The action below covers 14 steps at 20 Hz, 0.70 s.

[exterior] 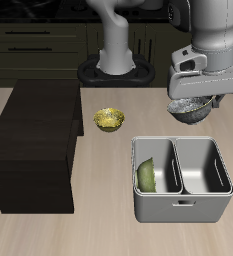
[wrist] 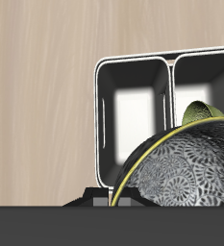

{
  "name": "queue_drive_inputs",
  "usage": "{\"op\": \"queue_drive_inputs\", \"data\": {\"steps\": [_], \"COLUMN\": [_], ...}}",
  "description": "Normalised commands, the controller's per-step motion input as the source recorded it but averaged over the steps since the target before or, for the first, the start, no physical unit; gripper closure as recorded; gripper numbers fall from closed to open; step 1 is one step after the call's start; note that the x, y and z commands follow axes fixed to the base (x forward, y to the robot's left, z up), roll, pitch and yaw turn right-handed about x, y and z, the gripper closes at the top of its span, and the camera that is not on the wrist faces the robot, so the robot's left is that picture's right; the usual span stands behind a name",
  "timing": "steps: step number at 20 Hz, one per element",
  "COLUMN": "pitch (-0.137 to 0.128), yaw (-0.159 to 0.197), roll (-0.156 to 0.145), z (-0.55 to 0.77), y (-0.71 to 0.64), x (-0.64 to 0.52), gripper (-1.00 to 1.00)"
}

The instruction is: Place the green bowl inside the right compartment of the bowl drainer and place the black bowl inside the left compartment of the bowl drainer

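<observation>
The green bowl (exterior: 147, 176) leans on its edge inside the bowl drainer (exterior: 181, 205), in the well on the side of the dark cabinet. In the wrist view its rim (wrist: 202, 111) peeks over the black bowl. The drainer's other well (exterior: 201, 166) is empty. My gripper (exterior: 193, 101) is shut on the black bowl (exterior: 191, 109), a silvery speckled bowl held in the air just behind the empty well's back rim. The black bowl (wrist: 186, 178) fills much of the wrist view, with the drainer (wrist: 102, 125) beyond it. My fingertips show at the bottom of that view, by the bowl's rim.
A yellow-gold bowl (exterior: 108, 120) sits on the table behind the drainer's back corner. A large dark cabinet (exterior: 33, 145) stands beside the drainer. The robot's base (exterior: 115, 65) is at the back.
</observation>
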Motion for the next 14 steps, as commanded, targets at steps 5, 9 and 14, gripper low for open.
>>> {"op": "queue_drive_inputs", "data": {"steps": [5, 9, 14], "pitch": [0.003, 0.018, 0.048], "yaw": [-0.01, -0.002, -0.013], "roll": [0.01, 0.008, -0.014], "z": [-0.04, -0.18, -0.3], "y": [0.29, 0.16, 0.02], "x": [0.08, 0.1, 0.19], "gripper": [1.0, 1.0, 1.0]}}
